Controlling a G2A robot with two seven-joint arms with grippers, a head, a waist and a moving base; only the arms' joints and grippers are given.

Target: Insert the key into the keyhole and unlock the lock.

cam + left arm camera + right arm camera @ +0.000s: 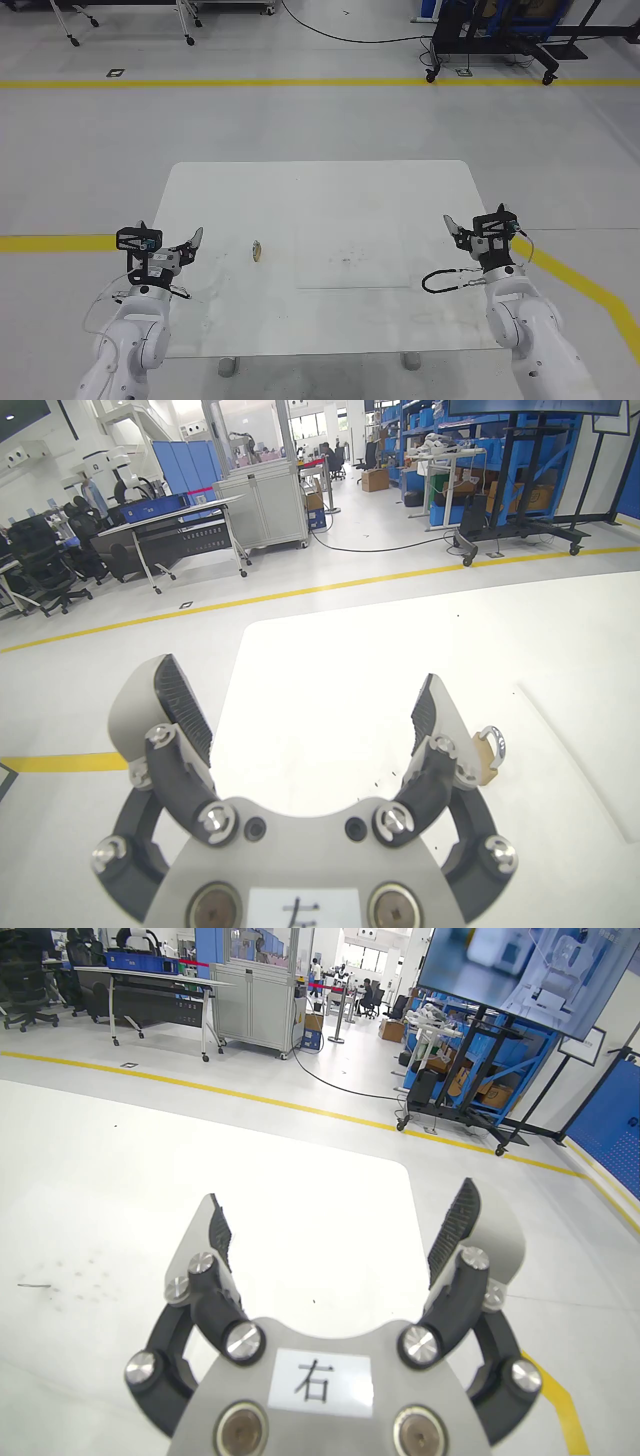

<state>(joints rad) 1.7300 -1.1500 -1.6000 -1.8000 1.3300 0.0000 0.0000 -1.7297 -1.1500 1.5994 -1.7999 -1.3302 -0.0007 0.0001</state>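
A small brass padlock [258, 250] with a silver shackle lies on the white table [320, 190], left of centre. In the left wrist view the padlock [487, 755] sits just beyond one fingertip and is partly hidden by it. My left gripper [168, 233] [300, 690] hovers open at the table's left edge, holding nothing. At the right edge my right gripper [476, 222] [340, 1208] is also open and holds nothing. A thin dark streak [34, 1285] lies among smudges mid-table; I cannot tell whether it is the key.
A thin white sheet [575, 750] lies flat on the table right of the padlock, and its faint outline [360, 289] is seen from above. A black cable loop [440, 282] hangs by the right arm. Yellow floor lines and wheeled stands surround the table.
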